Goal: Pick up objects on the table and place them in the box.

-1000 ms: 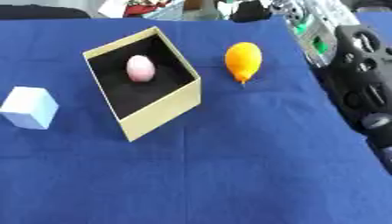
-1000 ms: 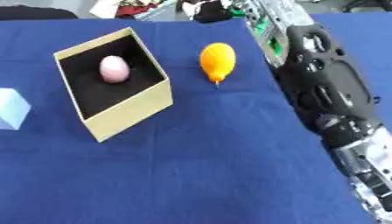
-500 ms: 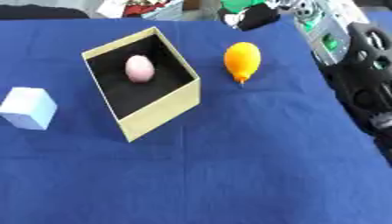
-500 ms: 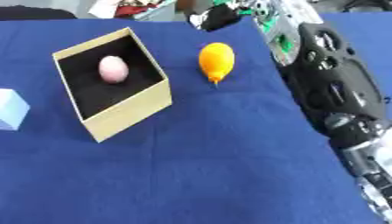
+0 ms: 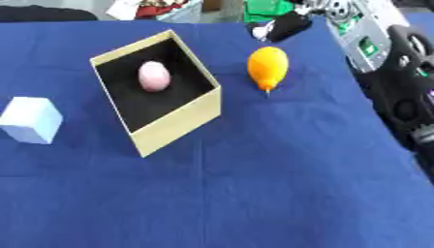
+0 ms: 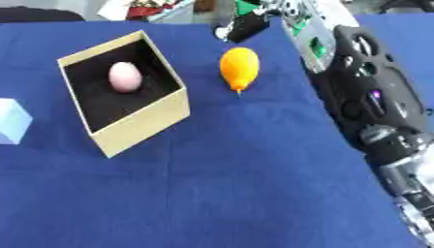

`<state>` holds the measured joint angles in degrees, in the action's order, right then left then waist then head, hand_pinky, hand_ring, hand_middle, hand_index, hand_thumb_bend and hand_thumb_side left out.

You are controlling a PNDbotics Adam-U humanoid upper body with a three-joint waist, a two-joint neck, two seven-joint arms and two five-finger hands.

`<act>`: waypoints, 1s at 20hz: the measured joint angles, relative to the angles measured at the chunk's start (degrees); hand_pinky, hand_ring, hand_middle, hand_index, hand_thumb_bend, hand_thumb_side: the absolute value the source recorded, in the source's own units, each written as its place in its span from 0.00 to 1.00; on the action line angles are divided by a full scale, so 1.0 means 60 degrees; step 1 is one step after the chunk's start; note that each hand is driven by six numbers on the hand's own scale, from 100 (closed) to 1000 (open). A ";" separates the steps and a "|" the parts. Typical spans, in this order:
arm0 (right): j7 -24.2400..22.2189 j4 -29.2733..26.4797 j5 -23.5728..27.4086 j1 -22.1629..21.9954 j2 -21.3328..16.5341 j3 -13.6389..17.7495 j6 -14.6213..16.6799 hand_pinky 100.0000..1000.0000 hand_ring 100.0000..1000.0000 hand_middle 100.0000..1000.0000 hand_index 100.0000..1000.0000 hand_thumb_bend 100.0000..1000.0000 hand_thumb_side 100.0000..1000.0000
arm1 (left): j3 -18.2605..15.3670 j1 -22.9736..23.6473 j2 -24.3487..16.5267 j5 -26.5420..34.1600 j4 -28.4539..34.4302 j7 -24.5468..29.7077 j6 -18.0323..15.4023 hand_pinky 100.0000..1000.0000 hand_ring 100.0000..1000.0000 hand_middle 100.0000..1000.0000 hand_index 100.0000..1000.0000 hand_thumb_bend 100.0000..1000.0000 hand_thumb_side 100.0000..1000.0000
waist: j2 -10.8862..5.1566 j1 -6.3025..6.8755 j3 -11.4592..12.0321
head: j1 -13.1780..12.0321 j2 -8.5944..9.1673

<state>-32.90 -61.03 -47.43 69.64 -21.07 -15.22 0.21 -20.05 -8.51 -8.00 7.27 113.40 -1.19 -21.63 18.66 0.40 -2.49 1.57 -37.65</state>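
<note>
1. You have one pink egg already inside the box
2. The orange object lies right of the box, the pale cube left
3. Your right hand reaches beyond the orange object; I cannot tell its fingers

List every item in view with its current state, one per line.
Box: open, upright on the blue table.
Pink egg: lying inside the box.
Orange fruit: on the table right of the box, not yet picked up.
Pale blue cube: on the table left of the box, untouched.
Right hand: hovering just beyond the orange fruit, holding nothing; fingers unclear.
</note>
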 measured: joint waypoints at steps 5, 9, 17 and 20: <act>-0.0481 0.0229 0.0035 -0.0022 -0.0082 -0.0052 -0.0003 1.00 1.00 1.00 1.00 0.18 0.72 | -0.0001 0.0006 0.0000 -0.0005 0.0000 0.0002 0.0000 0.70 0.61 0.67 0.78 0.31 1.00 | -0.0001 0.0001 -0.0007 | -0.0007 0.0006; -0.0858 0.0526 0.0036 -0.0021 -0.0089 -0.0062 0.0122 1.00 1.00 1.00 1.00 0.16 0.59 | -0.0001 0.0020 0.0000 -0.0017 0.0000 0.0006 0.0002 0.70 0.61 0.66 0.78 0.30 1.00 | -0.0001 0.0003 -0.0015 | -0.0031 0.0025; -0.1536 0.1062 0.0114 -0.0018 -0.0090 -0.0139 0.0483 1.00 1.00 1.00 1.00 0.17 0.63 | -0.0003 0.0041 0.0000 -0.0028 0.0000 0.0013 0.0006 0.70 0.61 0.66 0.78 0.29 0.99 | -0.0001 0.0003 -0.0018 | -0.0046 0.0029; -0.1650 0.1256 0.0110 -0.0018 -0.0091 -0.0174 0.0537 1.00 1.00 1.00 1.00 0.18 0.62 | -0.0003 0.0041 0.0000 -0.0030 0.0000 0.0019 0.0009 0.70 0.61 0.66 0.78 0.29 0.99 | -0.0001 0.0002 -0.0018 | -0.0049 0.0029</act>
<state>-42.80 -53.50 -46.76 69.53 -21.61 -16.27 3.43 -20.06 -8.27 -8.00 7.09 113.40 -1.07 -21.58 18.65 0.41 -2.60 1.28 -37.48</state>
